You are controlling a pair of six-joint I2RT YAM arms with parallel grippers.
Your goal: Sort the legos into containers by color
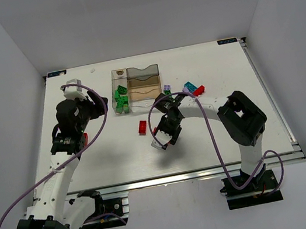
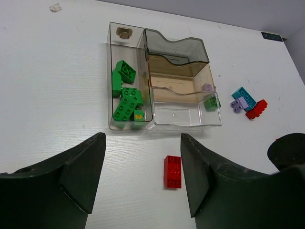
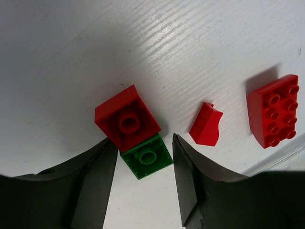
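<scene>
Presently the left jaws stand released and empty above the bench point(image 2: 47, 95), short of the organizer tray point(image 2: 183, 125). Green bricks point(image 2: 126, 98) lie in its long narrow compartment. A loose red brick point(image 2: 172, 171) lies on the bench just before the tray. The right jaws closely flank an upturned green brick point(image 3: 147, 156) touching an upturned red brick point(image 3: 127, 123); whether they clamp it cannot be told. A light blue brick point(image 2: 243, 97), a lilac brick point(image 2: 237, 106) and a red piece point(image 2: 256, 109) cluster right of the tray.

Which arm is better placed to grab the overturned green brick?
Right: the open right hand straddles the small overturned green plastic brick; the left hand hovers open near the clear brown-tinted tray.
</scene>
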